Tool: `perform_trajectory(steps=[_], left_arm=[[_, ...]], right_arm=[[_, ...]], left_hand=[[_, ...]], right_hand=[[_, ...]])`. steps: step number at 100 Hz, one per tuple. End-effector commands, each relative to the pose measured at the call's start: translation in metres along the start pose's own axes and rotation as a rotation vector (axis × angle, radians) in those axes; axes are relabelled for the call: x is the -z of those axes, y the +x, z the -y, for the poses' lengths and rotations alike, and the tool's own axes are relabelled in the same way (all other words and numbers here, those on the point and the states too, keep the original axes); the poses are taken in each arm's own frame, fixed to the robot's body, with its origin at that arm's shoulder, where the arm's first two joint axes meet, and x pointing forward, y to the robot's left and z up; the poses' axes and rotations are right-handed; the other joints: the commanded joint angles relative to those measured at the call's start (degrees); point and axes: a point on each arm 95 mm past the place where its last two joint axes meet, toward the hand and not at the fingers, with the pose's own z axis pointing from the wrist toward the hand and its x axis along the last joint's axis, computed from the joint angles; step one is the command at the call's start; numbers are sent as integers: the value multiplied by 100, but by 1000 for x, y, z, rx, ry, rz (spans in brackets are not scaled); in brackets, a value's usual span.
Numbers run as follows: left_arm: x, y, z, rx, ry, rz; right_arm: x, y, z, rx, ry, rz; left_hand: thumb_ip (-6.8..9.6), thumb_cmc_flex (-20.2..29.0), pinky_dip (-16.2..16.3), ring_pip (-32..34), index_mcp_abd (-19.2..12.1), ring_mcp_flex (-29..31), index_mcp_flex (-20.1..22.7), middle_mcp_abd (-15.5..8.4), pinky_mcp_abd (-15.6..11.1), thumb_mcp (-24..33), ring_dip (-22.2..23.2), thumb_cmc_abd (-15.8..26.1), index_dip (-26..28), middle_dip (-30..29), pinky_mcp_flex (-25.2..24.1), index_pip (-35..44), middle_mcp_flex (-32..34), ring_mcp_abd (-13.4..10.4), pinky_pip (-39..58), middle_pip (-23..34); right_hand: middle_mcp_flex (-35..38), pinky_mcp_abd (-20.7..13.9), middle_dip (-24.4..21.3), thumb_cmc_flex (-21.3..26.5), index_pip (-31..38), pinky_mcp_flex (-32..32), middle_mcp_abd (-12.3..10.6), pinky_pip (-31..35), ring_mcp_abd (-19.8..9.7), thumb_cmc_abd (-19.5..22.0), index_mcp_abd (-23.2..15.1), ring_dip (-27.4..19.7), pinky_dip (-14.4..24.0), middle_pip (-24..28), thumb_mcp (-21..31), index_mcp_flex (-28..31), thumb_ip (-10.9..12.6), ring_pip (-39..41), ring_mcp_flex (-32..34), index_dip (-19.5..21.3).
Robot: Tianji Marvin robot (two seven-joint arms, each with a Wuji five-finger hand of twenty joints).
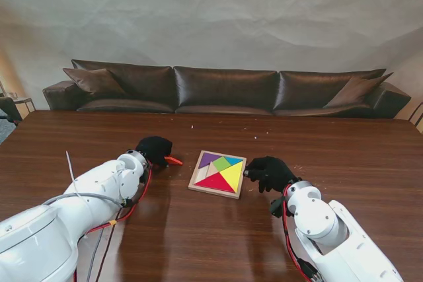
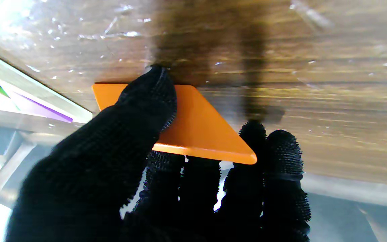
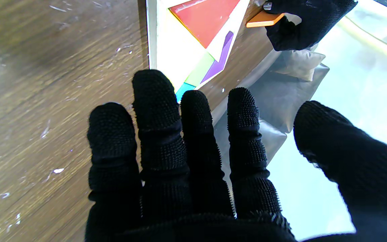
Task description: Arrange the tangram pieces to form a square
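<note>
Left of wooden tray (image 1: 195,183), left hand (image 1: 154,148) gripping orange parallelogram piece (image 1: 174,160) — thumb (image 2: 153,97) pressing on top face, other fingers (image 2: 267,158) curling under. Piece sitting just off tray's left edge, tip pointing toward it. Tray lying mid-table (image 1: 344,150), holding purple, green, blue, yellow, red pieces (image 1: 215,181). Right hand (image 1: 269,173) hovering at tray's right edge — fingers (image 3: 156,111) spreading flat, holding nothing.

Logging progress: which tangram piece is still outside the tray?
The orange parallelogram, pinched in the left hand; the other visible pieces lie in the wooden tray.
</note>
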Motion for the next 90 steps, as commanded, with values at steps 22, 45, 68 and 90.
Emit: perform_trajectory(steps=[22, 45, 68, 90], left_arm=[[10, -2, -26, 25, -89, -6], [8, -5, -13, 22, -56, -41], [6, -3, -1, 20, -22, -85], [4, 3, 18, 1, -9, -147]], right_arm=[[0, -1, 3, -4, 20, 5], [0, -1, 4, -5, 20, 5], [-1, -1, 4, -5, 22, 4], [-1, 0, 5, -5, 24, 4]], left_hand=[[424, 770, -82, 174, -269, 642, 364, 52, -60, 214, 398, 109, 139, 267, 309, 407, 126, -381, 112, 70], [465, 868, -91, 173, -240, 861, 424, 100, -32, 195, 597, 155, 130, 346, 517, 376, 169, -351, 128, 77], [491, 913, -65, 124, -197, 1014, 450, 155, 22, 218, 759, 136, 152, 336, 636, 354, 177, -328, 158, 100], [506, 938, -49, 58, -185, 1061, 447, 162, 26, 246, 831, 180, 201, 354, 665, 372, 127, -347, 162, 163]], right_hand=[[59, 105, 18, 76, 43, -674, 97, 194, 10, 141, -17, 8, -45, -10, -66, 94, -72, 49, 154, -25], [64, 102, 18, 75, 41, -653, 108, 198, 0, 146, -3, 3, -48, -5, -64, 95, -67, 44, 170, -24], [66, 104, 15, 70, 37, -646, 112, 199, 5, 156, 1, 2, -54, -4, -63, 93, -58, 40, 182, -22], [61, 98, 15, 64, 32, -629, 102, 202, -10, 162, -8, 2, -60, -2, -65, 88, -56, 38, 191, -19]])
